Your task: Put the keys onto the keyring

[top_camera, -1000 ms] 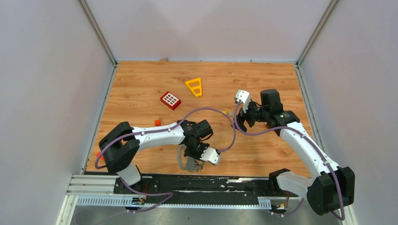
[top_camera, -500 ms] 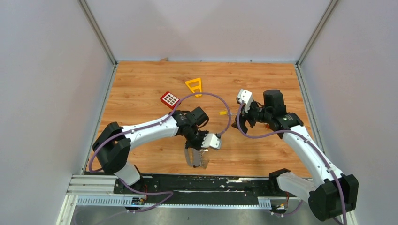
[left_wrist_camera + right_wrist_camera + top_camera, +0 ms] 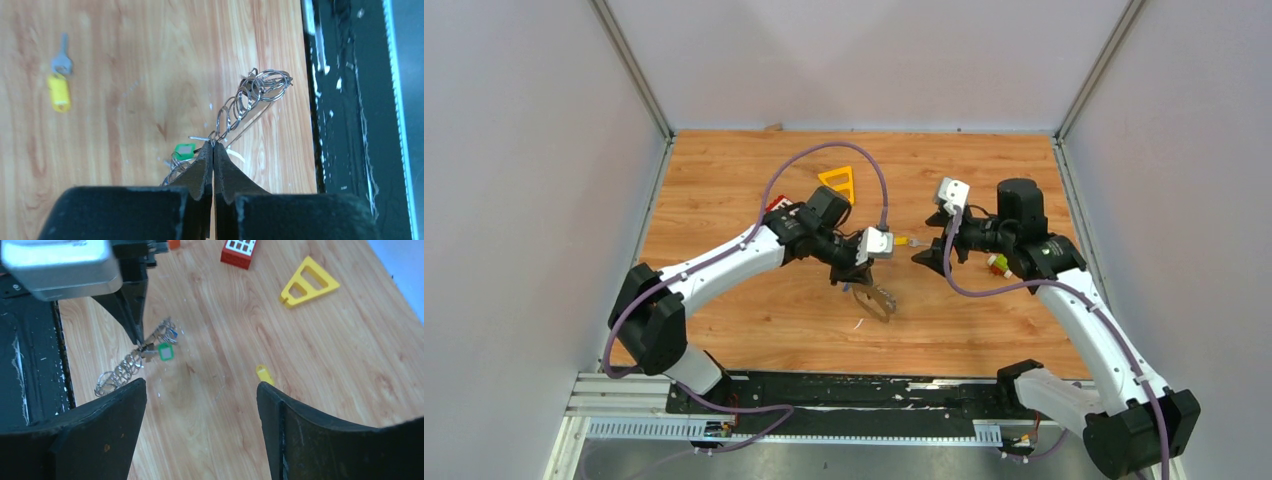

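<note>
My left gripper [image 3: 854, 279] is shut on the thin wire of the grey keyring [image 3: 880, 301] and holds it above the table's middle. In the left wrist view the keyring [image 3: 250, 95] runs away from the closed fingertips [image 3: 207, 155] with several small steel rings strung along it. A green-tagged key [image 3: 184, 151] hangs under it. A yellow-tagged key [image 3: 59, 90] lies flat on the wood, apart from both grippers. My right gripper [image 3: 201, 385] is open and empty, facing the keyring [image 3: 120, 372]. The yellow key [image 3: 264, 374] lies by its right fingertip.
A yellow triangular frame [image 3: 839, 183] lies at the back centre. A red brick [image 3: 778, 206] is half hidden behind my left arm. A small orange block [image 3: 174, 244] shows at the top of the right wrist view. A small coloured piece [image 3: 996, 264] sits beside the right arm. The black rail [image 3: 824, 392] runs along the front edge.
My left arm has lifted from the front edge and swung back toward the table's middle, carrying the keyring. The right gripper has shifted slightly and faces it, still open.
</note>
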Action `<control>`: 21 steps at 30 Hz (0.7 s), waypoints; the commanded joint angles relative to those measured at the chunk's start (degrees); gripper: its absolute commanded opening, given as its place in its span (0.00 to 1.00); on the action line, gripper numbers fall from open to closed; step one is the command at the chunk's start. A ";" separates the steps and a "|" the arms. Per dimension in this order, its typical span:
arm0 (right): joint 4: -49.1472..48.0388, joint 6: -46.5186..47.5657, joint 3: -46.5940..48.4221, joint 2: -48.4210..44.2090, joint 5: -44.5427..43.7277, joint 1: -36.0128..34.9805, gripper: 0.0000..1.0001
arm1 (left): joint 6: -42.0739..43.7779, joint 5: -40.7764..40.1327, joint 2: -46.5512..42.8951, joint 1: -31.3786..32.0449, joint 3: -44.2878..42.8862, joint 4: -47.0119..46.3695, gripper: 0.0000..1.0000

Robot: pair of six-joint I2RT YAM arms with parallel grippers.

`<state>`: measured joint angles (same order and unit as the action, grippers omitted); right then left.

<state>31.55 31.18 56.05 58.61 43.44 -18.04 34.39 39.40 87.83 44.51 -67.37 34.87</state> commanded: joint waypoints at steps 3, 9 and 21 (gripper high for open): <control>1.24 1.14 6.49 2.91 7.69 -0.59 0.74 | -6.98 11.95 -1.61 -2.37 -4.64 -8.69 0.00; -4.27 -2.42 2.68 3.73 11.02 -0.80 0.64 | -7.57 11.22 -2.06 -2.45 -3.49 -10.96 0.00; -7.74 -3.95 -1.72 7.92 10.27 -5.17 0.54 | -21.32 7.35 -1.97 -2.54 0.58 -22.98 0.00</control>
<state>27.97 28.12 55.16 66.30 53.04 -21.98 19.09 45.78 87.83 42.11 -67.55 18.85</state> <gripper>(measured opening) 0.548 0.007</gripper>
